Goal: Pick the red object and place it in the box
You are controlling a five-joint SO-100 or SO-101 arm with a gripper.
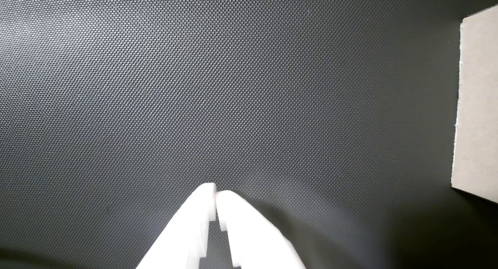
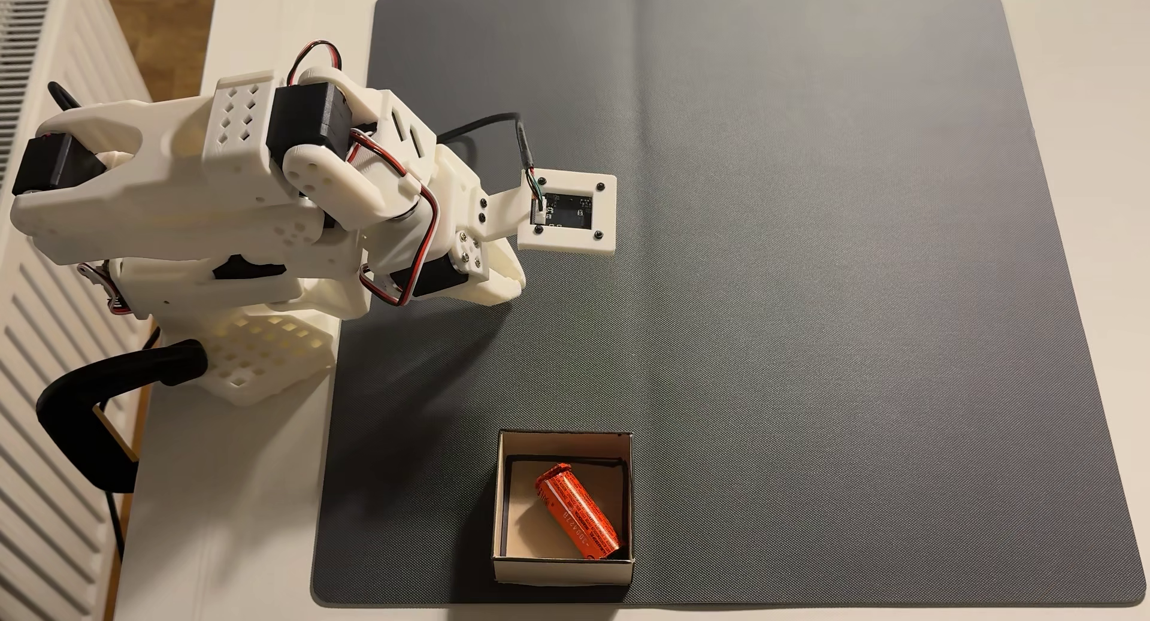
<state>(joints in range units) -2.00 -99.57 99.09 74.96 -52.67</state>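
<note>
The red object (image 2: 578, 511), an orange-red cylinder with dark print, lies slanted on the tan floor inside the box (image 2: 501, 503), a small open cardboard box near the mat's lower edge in the fixed view. An outer wall of the box (image 1: 477, 105) shows at the right edge of the wrist view. My white gripper (image 1: 216, 194) is shut with nothing between its fingers, hovering over bare mat. In the fixed view the gripper (image 2: 516, 282) sits folded back near the arm's base at the mat's left side, well above the box in the picture.
A dark grey textured mat (image 2: 809, 254) covers most of the white table (image 2: 249, 503). The wrist camera mount (image 2: 567, 210) sticks out over the mat. A black clamp (image 2: 99, 409) holds the base at the left, beside a radiator (image 2: 37, 378).
</note>
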